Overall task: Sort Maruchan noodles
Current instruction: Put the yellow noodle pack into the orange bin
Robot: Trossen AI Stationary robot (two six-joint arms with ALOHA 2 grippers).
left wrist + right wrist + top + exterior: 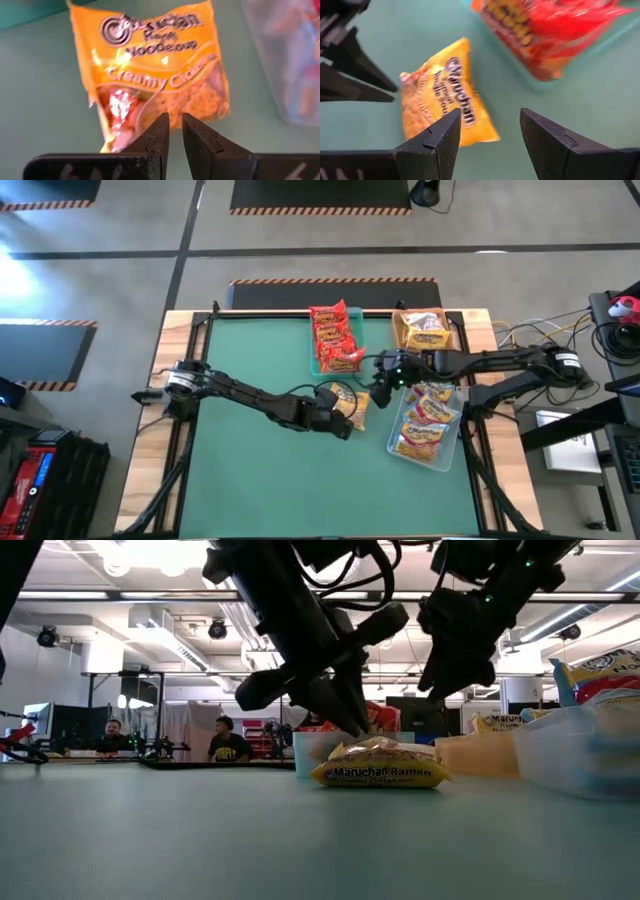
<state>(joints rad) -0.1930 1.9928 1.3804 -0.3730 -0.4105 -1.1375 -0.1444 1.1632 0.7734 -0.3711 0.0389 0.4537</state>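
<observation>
One yellow-orange packet (379, 771) remains loose (trays look mostly filled); left gripper (341, 416) reaches it, fingers nearly pressed together, while right gripper (380, 384) hovers, fingers spread.

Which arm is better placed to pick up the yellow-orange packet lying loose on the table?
Probably the left: left gripper sits at the yellow-orange packet, fingers nearly closed. Right gripper hovers open, farther off.

high: straight down | low: table-level | wrists: close; all share orange packet (351, 407)
</observation>
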